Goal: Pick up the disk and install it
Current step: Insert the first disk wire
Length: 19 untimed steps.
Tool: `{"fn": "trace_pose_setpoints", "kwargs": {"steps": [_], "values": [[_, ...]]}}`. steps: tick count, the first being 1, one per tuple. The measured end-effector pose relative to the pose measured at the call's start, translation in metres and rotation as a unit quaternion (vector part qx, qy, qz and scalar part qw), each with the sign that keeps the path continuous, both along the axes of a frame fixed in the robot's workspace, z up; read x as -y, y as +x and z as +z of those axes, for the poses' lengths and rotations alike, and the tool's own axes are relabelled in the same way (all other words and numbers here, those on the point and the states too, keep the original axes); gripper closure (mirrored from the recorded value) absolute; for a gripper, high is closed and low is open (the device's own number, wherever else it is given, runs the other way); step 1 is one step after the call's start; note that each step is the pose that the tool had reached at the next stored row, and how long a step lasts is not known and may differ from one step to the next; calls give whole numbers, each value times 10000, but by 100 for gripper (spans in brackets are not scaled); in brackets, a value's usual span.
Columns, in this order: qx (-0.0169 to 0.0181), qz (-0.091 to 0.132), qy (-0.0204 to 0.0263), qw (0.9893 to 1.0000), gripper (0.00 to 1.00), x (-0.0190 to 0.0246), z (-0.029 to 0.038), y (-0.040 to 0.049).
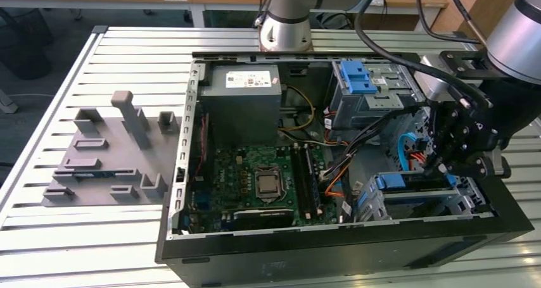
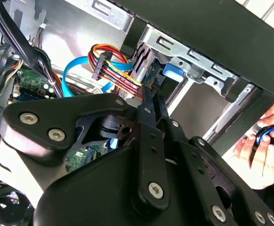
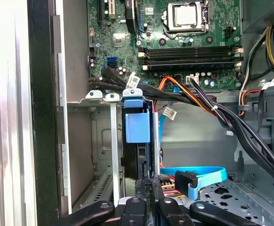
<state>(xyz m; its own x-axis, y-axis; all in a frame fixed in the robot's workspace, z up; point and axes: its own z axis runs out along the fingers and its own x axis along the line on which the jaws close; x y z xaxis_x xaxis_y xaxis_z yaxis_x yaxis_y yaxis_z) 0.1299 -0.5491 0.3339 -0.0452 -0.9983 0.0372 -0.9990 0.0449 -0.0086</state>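
The disk sits edge-on in the lower drive cage of the open computer case, at the exterior view's right, its blue rail showing on top. In the first wrist view the disk is a dark slab between the cage walls, under a blue tab. My gripper is shut, its thin black fingers side by side with their tips at the disk's near end. In the second wrist view the gripper points at the cage. In the exterior view the gripper hangs just over the cage.
Bundled cables and a blue ribbon cable run beside the cage. The motherboard, a grey power supply and an upper cage with a blue latch fill the case. A grey fixture lies on the table. A person's hand rests outside the case wall.
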Motion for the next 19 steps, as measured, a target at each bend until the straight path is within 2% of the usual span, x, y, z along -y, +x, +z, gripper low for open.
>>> {"fn": "trace_pose_setpoints", "kwargs": {"steps": [19], "values": [[0, -24, 2, 10000, 84, 1, -31, 1]]}}
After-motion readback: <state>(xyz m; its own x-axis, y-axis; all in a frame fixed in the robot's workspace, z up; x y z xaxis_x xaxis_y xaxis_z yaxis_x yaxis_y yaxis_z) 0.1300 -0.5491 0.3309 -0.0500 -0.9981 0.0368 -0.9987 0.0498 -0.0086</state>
